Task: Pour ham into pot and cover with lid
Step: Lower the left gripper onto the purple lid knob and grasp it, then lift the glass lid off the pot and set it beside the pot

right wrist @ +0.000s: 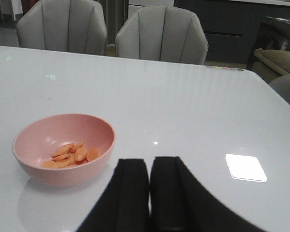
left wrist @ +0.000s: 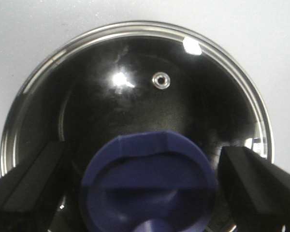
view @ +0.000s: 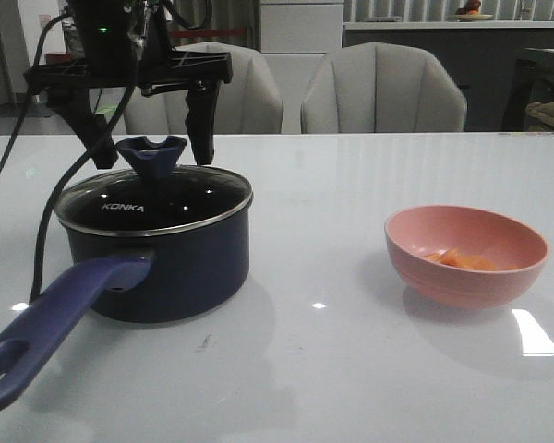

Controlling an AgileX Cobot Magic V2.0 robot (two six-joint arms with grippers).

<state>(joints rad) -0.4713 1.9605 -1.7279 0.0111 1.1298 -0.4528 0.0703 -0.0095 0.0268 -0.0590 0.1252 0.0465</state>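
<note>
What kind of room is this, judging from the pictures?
Probably a dining area in a home or showroom: padded grey chairs stand behind a glossy white table, with a counter at the back.

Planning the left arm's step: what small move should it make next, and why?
Probably close the left gripper on the knob to lift the lid. The lid sits on the pot, the ham is still in the bowl, and the open fingers already straddle the knob.
</note>
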